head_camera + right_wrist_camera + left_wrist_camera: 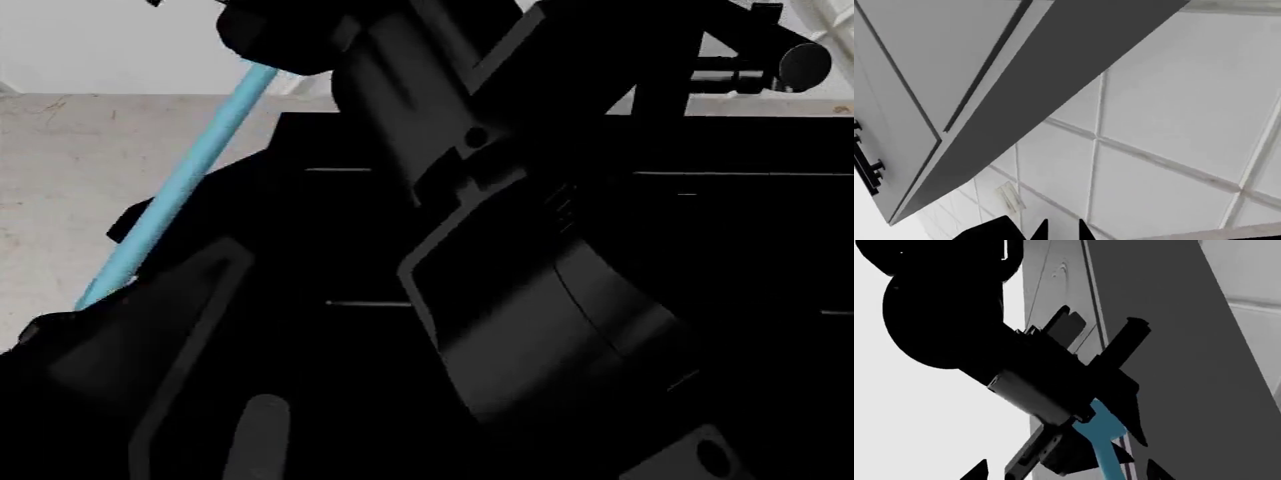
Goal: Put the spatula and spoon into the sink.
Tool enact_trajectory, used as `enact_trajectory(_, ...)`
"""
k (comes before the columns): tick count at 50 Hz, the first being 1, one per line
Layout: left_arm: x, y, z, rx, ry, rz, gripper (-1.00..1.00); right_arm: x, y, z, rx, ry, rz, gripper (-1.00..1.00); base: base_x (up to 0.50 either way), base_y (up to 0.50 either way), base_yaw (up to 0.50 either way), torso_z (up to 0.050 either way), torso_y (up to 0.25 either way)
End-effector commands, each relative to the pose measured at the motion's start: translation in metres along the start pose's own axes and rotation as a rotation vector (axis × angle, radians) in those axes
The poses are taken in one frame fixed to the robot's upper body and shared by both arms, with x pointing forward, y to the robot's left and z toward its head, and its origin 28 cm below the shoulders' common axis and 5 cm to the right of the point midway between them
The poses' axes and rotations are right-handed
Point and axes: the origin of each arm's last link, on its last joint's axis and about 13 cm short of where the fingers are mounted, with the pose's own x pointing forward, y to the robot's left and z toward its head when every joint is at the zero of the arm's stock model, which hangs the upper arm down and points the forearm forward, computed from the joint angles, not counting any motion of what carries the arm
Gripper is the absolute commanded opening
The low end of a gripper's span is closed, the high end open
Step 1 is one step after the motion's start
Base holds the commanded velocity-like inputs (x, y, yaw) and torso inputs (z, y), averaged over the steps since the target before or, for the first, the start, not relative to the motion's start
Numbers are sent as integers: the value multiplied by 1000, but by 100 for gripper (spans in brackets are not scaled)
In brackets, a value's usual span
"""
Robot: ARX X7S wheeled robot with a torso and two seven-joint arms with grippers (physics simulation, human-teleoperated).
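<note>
- On my head view both black arms fill most of the frame, crossed over the black sink (747, 230), so I can make out little of the basin beyond its dark far rim
- The spatula (180, 190) shows as a long light-blue strip running diagonally at the left, lifted above the pale marble-look desk (80, 180) beside the sink's left edge
- Its upper end disappears behind the black arm parts at the top of the head view; its lower end runs behind more black hardware near the left edge
- On the left wrist view I see the right gripper (1104, 440) clamped on the spatula at its blade end, the blue handle sticking out between its black fingers
- Behind it stand grey cabinet panels (1174, 340)
- The right wrist view looks up at a grey wall cabinet (934, 75) and white tiled wall (1167, 125)
- Only the tips of the right gripper (1057, 231) poke into that view, and I cannot tell from it how its jaws stand
- I cannot find the spoon in any view
</note>
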Motion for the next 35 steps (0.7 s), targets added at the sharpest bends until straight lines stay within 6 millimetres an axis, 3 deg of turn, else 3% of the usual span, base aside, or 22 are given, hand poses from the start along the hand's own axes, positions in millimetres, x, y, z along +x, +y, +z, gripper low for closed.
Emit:
enact_trajectory(1,-33,46,22,-249,-28,-60,100,12,8,58,-183,-215,-74,-100,0,0,0,0,0)
enact_trajectory(2,-37,49,23,-382,33,-124,100,14,8,61,-199,-215,-84,-100,0,0,0,0,0)
enact_trajectory(7,-51,63,30,-597,34,-301,100,22,9,74,-209,-230,-80,-100,0,0,0,0,0)
enact_trajectory(11,-58,75,41,-950,78,-449,100,29,12,82,-234,-234,-81,-100,0,0,0,0,0)
enact_trajectory(13,-63,81,46,-1064,58,-498,100,30,14,84,-236,-234,-75,-100,0,0,0,0,0)
enact_trajectory(15,-63,92,60,-1286,14,-551,100,29,14,86,-234,-243,-66,-100,0,0,0,0,0)
enact_trajectory(18,-59,98,48,-1376,72,-556,100,32,16,91,-262,-246,-79,-100,0,0,0,0,0)
enact_trajectory(19,-63,98,39,-1360,140,-578,100,32,16,92,-265,-246,-80,-100,0,0,0,0,0)
enact_trajectory(24,-68,79,40,-1695,372,-581,100,36,9,89,-397,-160,-124,-100,0,0,-1,0,0)
enact_trajectory(29,-50,48,19,-1872,660,-553,100,41,-2,84,-490,-32,-136,-100,0,0,0,0,0)
enact_trajectory(31,10,63,4,-1657,53,-312,100,41,-6,80,-532,30,-121,-100,0,0,0,0,0)
enact_trajectory(32,19,67,4,-1624,-85,-336,100,41,-8,77,-554,64,-113,-100,0,0,0,0,0)
enact_trajectory(34,23,78,-30,-1502,-103,-262,100,40,-11,74,-581,102,-102,-100,0,0,0,0,0)
enact_trajectory(35,6,75,-37,-1524,31,-318,100,39,-12,72,-587,119,-96,-100,0,0,0,0,0)
